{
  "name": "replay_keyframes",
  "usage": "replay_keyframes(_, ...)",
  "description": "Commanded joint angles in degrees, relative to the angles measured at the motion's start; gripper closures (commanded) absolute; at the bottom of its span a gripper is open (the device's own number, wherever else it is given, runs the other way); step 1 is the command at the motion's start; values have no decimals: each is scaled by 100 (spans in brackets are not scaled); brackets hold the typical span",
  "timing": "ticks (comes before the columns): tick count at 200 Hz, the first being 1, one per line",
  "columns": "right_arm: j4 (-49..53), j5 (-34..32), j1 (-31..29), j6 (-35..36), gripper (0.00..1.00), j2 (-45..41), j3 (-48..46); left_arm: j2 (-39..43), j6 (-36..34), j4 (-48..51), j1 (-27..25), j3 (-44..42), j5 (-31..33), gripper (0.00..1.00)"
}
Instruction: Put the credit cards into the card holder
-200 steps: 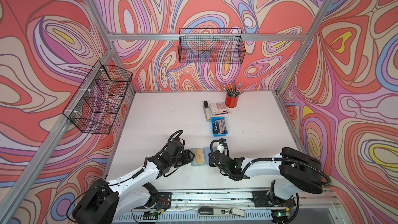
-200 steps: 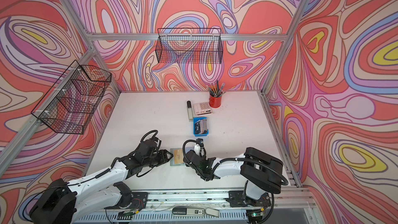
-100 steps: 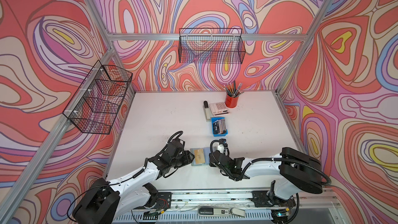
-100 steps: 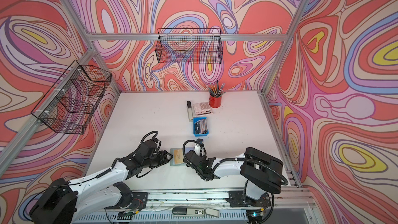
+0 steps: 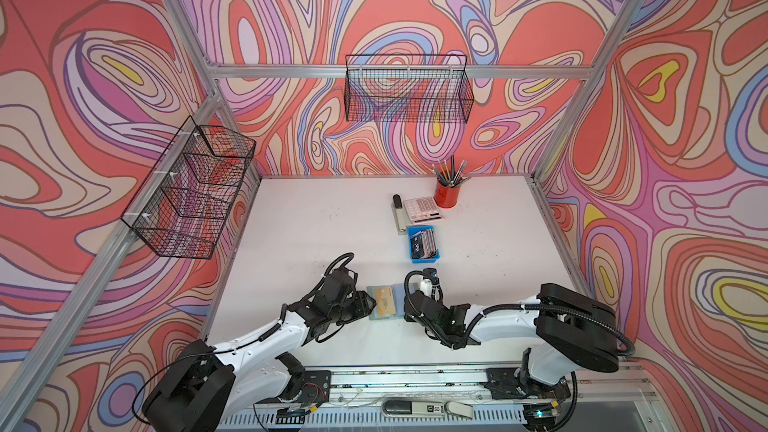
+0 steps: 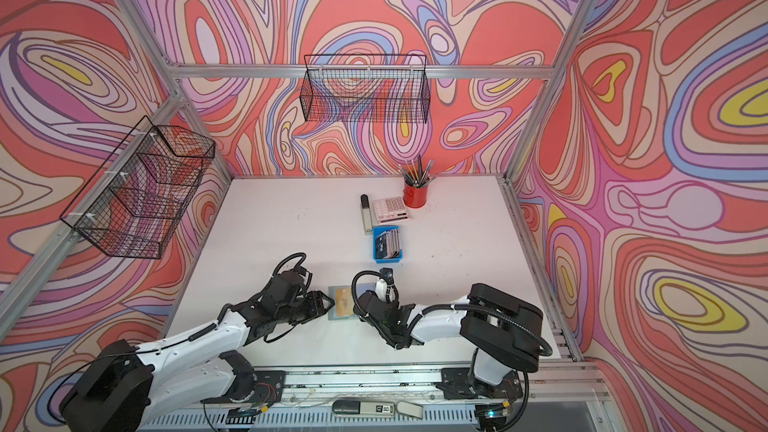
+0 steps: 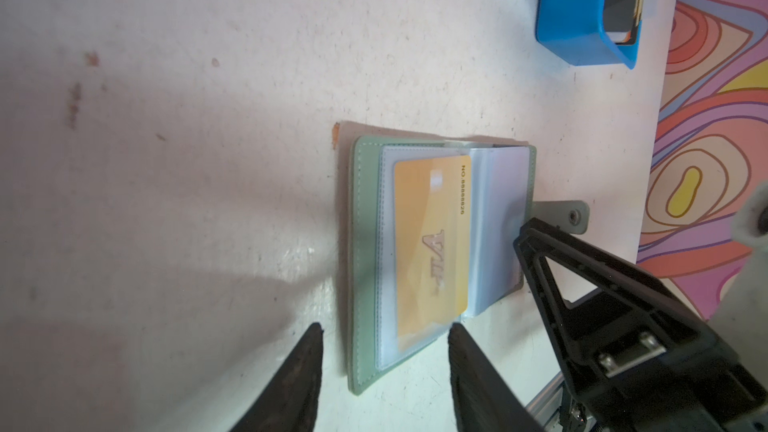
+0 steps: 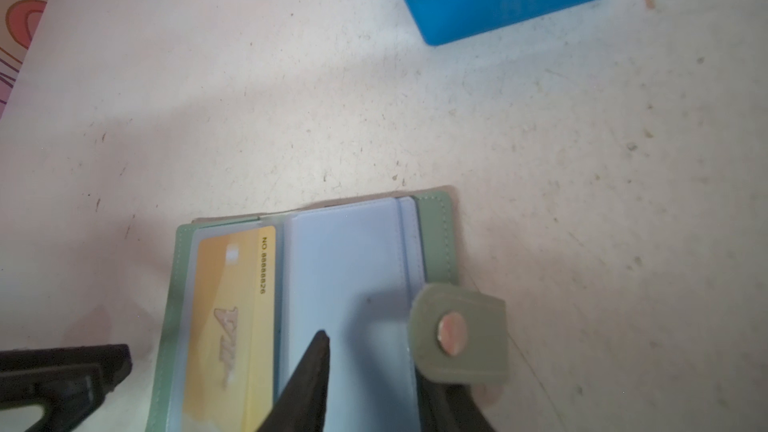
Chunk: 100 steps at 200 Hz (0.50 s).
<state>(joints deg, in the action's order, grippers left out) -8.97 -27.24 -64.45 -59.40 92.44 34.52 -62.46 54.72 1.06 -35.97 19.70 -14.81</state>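
Closest to the robot, the card holder [image 5: 384, 304] lies open and flat on the white table [image 5: 316, 234], right between the two claws. The left gripper [image 7: 384, 328] has its two fingers apart, one on each side of the holder's near end, and it is not pinching anything. The right gripper [image 8: 378, 367] has its fingers apart too. One tip looks to rest on the clear sleeve [image 8: 353, 268] of the right page, and the other sits by the snap tab [image 8: 457, 334]. One yellow card [image 7: 432, 243] is already tucked in the left sleeve, and the right sleeve looks empty. So I think one card is done and the next pocket is being made ready. The next move is to fetch another card from the blue tray [image 5: 424, 260], a bit farther back, where the rest of the credit cards [image 5: 424, 243] wait. That card must slide in straight while the other claw stops the holder from slipping. The wrist views show what the top views cannot: the gold letters on the card, the empty sleeve and where the fingertips sit. The top views show what the wrist views miss: the dark "Vip" card in the tray, and at the far back the calculator [image 5: 422, 209] and the red pencil cup [image 5: 448, 197].
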Motion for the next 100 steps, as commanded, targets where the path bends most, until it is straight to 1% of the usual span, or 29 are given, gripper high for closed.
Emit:
replay_keyframes(1, -20, 149, 34, -11, 67, 255, 28, -59, 57, -109, -7, -55, 0, 49)
replay_keyframes(28, -118, 258, 29, 14, 70, 351, 70, -118, 49, -148, -7, -55, -29, 49)
replay_keyframes(45, 40, 206, 29, 42, 70, 300, 142, -146, 36, -139, -7, -55, 4, 49)
replay_keyframes(81, 509, -283, 27, 84, 69, -365, 125, -231, 34, -166, -7, -44, 22, 49)
replay_keyframes(100, 411, -332, -5, 194, 68, -677, 48, -271, 23, -149, -7, 1, 25, 49)
